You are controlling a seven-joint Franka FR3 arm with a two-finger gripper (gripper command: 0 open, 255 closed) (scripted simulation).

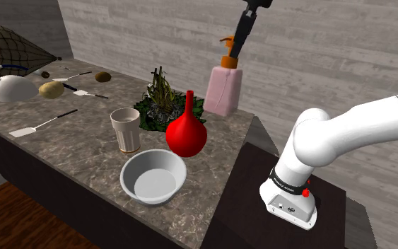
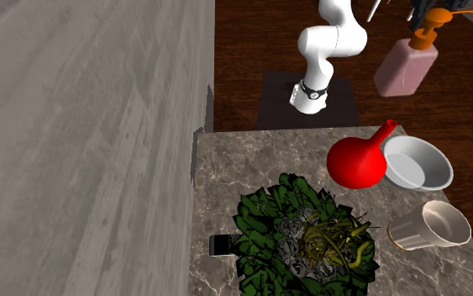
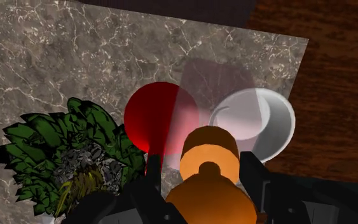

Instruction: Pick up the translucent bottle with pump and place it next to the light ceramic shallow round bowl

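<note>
We see a leafy green plant [image 1: 163,102] standing on a marble counter [image 1: 70,157]. Just beside the plant stands a red vase [image 1: 186,134], upright, with a round body and a long thin neck. A beige ribbed cup [image 1: 126,129] is near the plant, on the shoulder view's left of the vase. Well apart from the plant we find a white teapot [image 1: 10,86], a white spatula [image 1: 40,125] and two brown round things [image 1: 51,89]. A small black object [image 2: 220,245] touches the plant's leaves. Behind the plant rises a grey plank wall [image 1: 317,49].
</note>
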